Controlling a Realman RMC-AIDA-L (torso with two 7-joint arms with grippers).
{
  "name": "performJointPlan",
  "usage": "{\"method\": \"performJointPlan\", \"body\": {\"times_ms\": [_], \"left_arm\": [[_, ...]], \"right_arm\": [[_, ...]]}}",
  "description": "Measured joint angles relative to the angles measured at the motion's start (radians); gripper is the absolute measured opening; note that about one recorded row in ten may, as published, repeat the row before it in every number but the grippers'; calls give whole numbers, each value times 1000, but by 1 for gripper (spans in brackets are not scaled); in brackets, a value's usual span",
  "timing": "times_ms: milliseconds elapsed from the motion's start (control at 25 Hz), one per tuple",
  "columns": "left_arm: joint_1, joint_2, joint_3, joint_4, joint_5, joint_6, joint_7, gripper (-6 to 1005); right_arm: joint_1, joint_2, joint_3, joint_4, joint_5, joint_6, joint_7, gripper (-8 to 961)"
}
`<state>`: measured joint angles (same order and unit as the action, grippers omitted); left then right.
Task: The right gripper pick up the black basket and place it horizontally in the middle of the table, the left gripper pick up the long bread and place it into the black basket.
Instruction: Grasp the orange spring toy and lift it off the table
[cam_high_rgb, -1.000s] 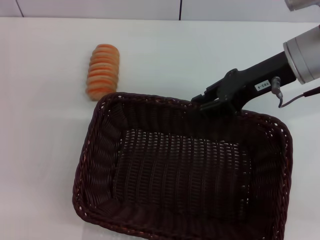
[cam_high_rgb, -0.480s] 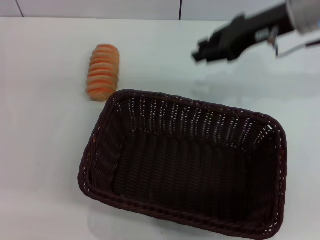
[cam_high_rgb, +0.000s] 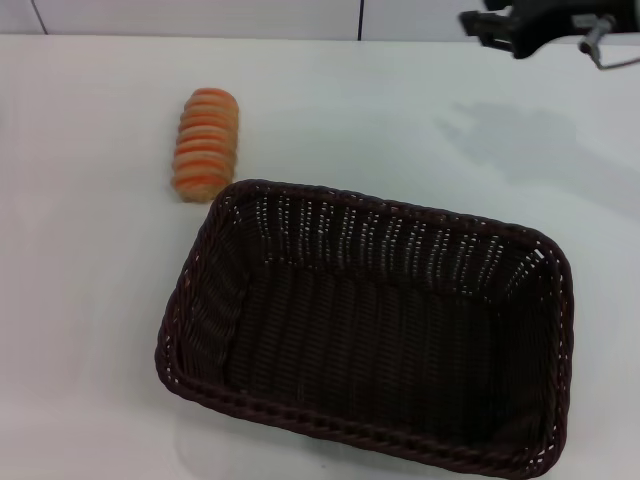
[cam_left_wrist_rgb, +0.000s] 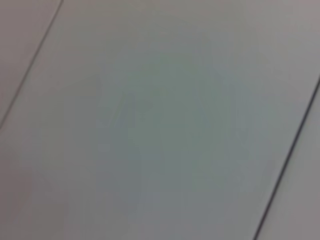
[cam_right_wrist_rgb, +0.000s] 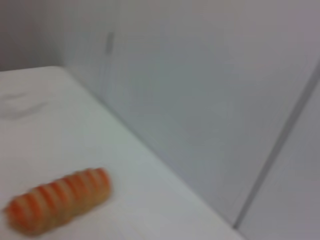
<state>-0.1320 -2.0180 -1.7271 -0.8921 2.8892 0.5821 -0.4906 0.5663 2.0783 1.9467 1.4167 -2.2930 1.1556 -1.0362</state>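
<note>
with the black basket (cam_high_rgb: 365, 335) set mid-surface and my right gripper (cam_high_rgb: 492, 24) clear, seemingly apart, i'd next reach the long bread (cam_high_rgb: 204, 142) beside it; left gripper out of view.

A bare test bench, more lab than home: a plain white table (cam_high_rgb: 90, 300) stands against pale wall panels (cam_right_wrist_rgb: 210, 100) with thin dark seams, and the only props are a wicker basket (cam_high_rgb: 370, 345) and a striped loaf (cam_high_rgb: 205, 143).
</note>
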Motion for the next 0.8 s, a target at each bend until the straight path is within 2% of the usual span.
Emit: {"method": "performJointPlan", "body": {"times_ms": [40,160,200,240,280,320,400,440,480,520,600,640,680,800], "left_arm": [[9,4,14,-24,0,-3,0,693],[17,8,32,-56,0,-8,-2,693],[17,8,32,-56,0,-8,-2,693],[19,9,36,-62,0,-10,-2,693],[20,10,39,-71,0,-12,-2,693],[20,10,39,-71,0,-12,-2,693],[22,11,46,-87,0,-17,2,693],[23,12,59,-102,-1,-18,4,693],[23,12,59,-102,-1,-18,4,692],[23,12,65,-106,0,-18,4,692],[24,14,74,-112,0,-18,6,691],[23,14,87,-118,0,-16,12,691],[23,14,87,-118,0,-16,12,691],[20,16,109,-125,0,-8,16,691]], "right_arm": [[-63,0,-28,22,29,-80,-6,315],[-172,0,-61,59,81,-227,-27,315],[-172,0,-61,59,81,-227,-27,315],[-237,0,-85,84,114,-330,-33,315],[-237,0,-85,84,114,-330,-33,315],[-268,1,-99,92,126,-385,-33,315],[-325,1,-127,100,146,-513,-36,315],[-374,2,-165,99,155,-647,-40,315],[-374,2,-165,99,155,-647,-40,315],[-398,2,-189,93,157,-714,-41,315],[-431,3,-237,64,158,-880,-42,315],[-451,3,-290,21,158,-1049,-42,315],[-451,3,-290,21,158,-1049,-42,315],[-462,2,-384,-74,158,-1306,-40,315]]}}
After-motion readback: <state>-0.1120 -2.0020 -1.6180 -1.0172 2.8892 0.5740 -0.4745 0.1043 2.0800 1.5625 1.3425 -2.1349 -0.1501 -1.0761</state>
